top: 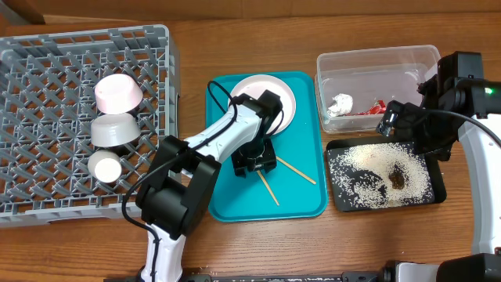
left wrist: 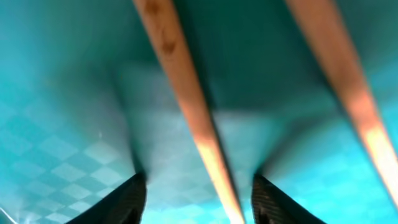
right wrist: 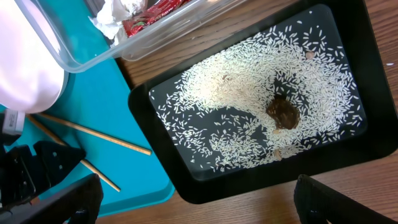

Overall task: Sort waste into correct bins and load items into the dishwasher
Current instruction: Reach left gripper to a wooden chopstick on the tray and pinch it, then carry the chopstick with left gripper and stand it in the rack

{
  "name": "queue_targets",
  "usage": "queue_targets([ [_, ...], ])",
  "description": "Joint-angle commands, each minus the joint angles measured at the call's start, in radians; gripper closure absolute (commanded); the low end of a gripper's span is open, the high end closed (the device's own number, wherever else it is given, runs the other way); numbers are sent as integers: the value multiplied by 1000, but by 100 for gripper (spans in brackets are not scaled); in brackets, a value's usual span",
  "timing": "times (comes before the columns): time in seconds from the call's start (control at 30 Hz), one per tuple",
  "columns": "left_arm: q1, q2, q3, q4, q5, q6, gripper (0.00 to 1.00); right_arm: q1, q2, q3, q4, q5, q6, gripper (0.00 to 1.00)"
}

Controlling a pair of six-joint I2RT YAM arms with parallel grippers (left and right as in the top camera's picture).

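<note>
Jaws apart, the left gripper (left wrist: 199,190) is set astride a thin wooden chopstick (left wrist: 186,106) on the flat teal tray (left wrist: 56,93), for pinching; the right gripper (right wrist: 196,202) is likewise spread.

Flat teal plastic serving tray (left wrist: 62,155): faint checker texture. Thin wooden chopsticks (left wrist: 188,106): tan, one with a dark brown spot. Shallow black rectangular tray (right wrist: 249,185): white rice grains (right wrist: 217,87), brown food bit (right wrist: 283,113). Crumpled wrapper (right wrist: 152,12): red-and-white. Square plastic dish rack (top: 47,117): grey lattice.
</note>
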Motion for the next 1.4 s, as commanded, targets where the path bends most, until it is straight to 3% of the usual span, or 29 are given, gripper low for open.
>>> queue_targets([
  [0.0,-6,41,-54,-9,-23,-3,51,5,-14,11,5,-5,-4,0],
  [0.17,1,41,-53,-14,-22,-3,81,5,-14,11,4,-5,-4,0],
  [0.37,23,41,-53,-22,-22,-3,83,5,-14,11,4,-5,-4,0],
  [0.47,36,41,-53,-32,-22,-3,96,5,-14,11,4,-5,-4,0],
  [0.9,96,-34,-51,-40,-84,29,96,5,-14,11,4,-5,-4,0],
  [1.37,140,-442,-51,-50,-346,113,96,5,-14,11,5,-5,-4,0],
])
